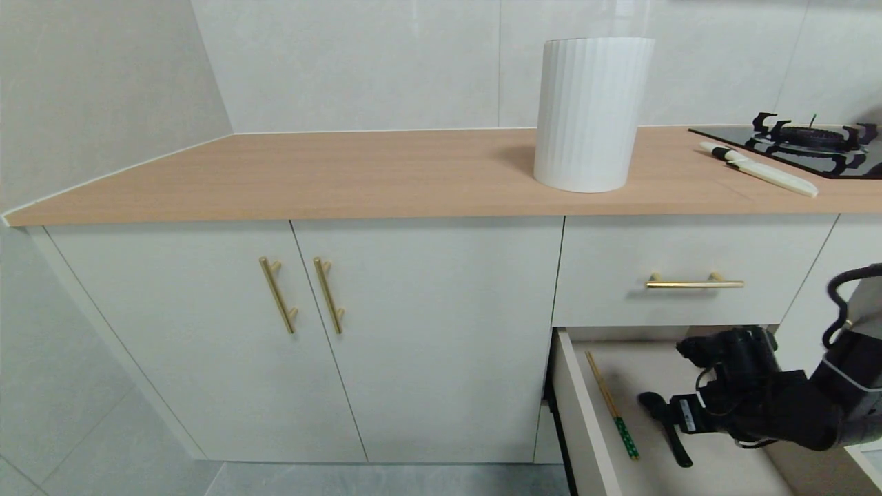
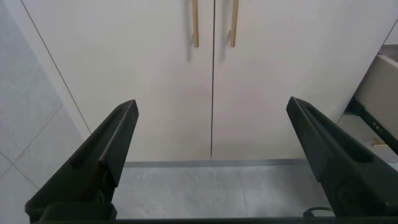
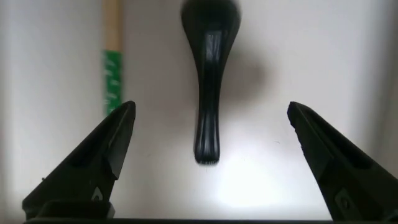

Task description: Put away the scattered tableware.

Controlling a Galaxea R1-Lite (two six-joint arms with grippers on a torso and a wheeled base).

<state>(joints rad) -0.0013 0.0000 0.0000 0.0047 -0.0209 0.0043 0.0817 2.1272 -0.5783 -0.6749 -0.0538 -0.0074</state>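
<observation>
The right claw (image 3: pixel 210 115) hangs wide open over the pulled-out drawer (image 1: pixel 574 413), holding nothing; the black spoon (image 1: pixel 665 428) lies flat on its floor beside the chopsticks (image 1: pixel 612 408) (apart from them). The left claw (image 2: pixel 211 115), also spread and empty, faces the cupboard doors (image 2: pixel 155 81).

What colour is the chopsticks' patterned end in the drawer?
The chopsticks end green, pale-specked; best in right wrist view.

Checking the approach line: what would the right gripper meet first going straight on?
Likely the black spoon on the drawer floor, centred ahead of the open right gripper; depth is unclear.
</observation>
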